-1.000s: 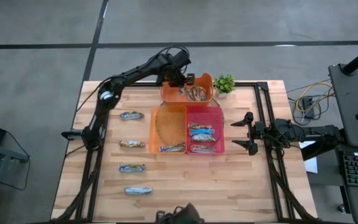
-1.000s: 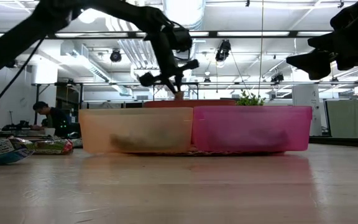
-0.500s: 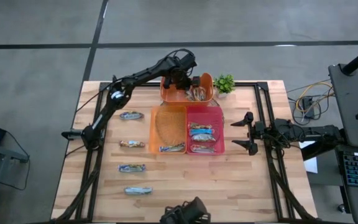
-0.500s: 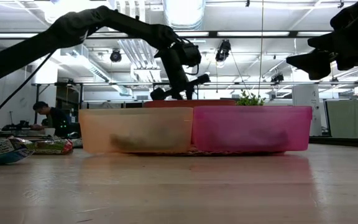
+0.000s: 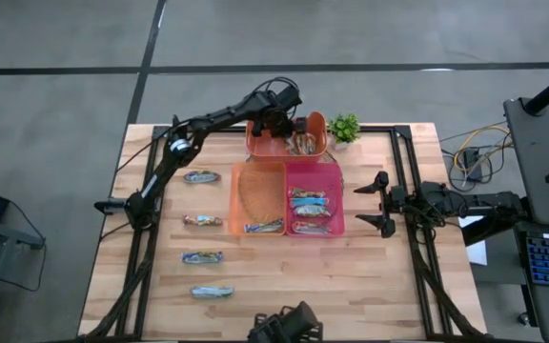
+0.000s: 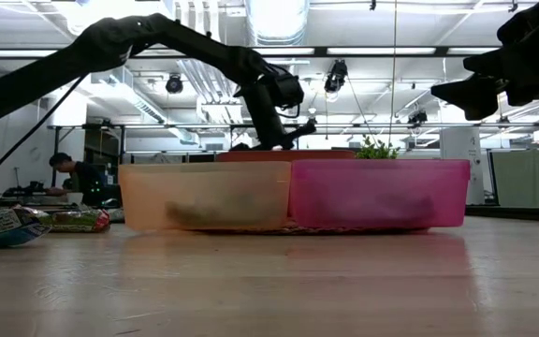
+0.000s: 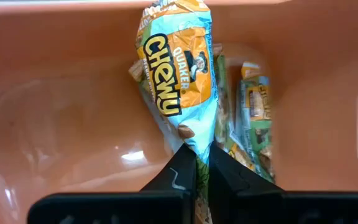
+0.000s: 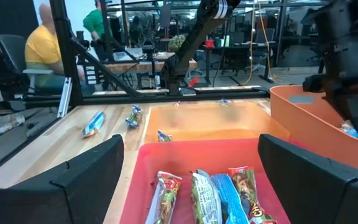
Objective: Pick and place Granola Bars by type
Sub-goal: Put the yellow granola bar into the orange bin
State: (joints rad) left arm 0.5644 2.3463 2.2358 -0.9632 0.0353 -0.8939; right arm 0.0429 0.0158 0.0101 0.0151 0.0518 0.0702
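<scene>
My left gripper (image 5: 280, 125) is at the far orange bin (image 5: 259, 146), pointing steeply down into it, shut on a blue-and-orange granola bar (image 7: 178, 74). Several greenish bars (image 7: 253, 109) lie in that bin beside it. A near orange bin (image 5: 258, 191) holds one bar (image 5: 264, 227), and the pink bin (image 5: 336, 173) holds several (image 5: 311, 210). More bars lie flat on the table's left: (image 5: 201, 176), (image 5: 201, 220), (image 5: 203, 257), (image 5: 213, 292). My right gripper (image 5: 376, 203) waits open at the right, above the table. My left gripper pinches one crimped end of the bar's wrapper (image 7: 199, 149) between its two fingers (image 7: 180, 177). They come from above, slanting steeply down, in line with the bar's length. The bar points down from the fingers into the orange bin, over the bars lying there; whether its far end touches the bin, I cannot tell.
A small green potted plant (image 5: 345, 127) stands just right of the far orange bin. Black frame rails (image 5: 403, 171) run along the table's sides. Bare wood lies in front of the bins. A person (image 8: 42, 50) sits in the room beyond the table.
My left gripper has come down toward the far orange bin and a little toward the table's right, still shut on the bar, until its fingers stand at the bin's rim in the low view. The bar has gone down into the bin with it.
</scene>
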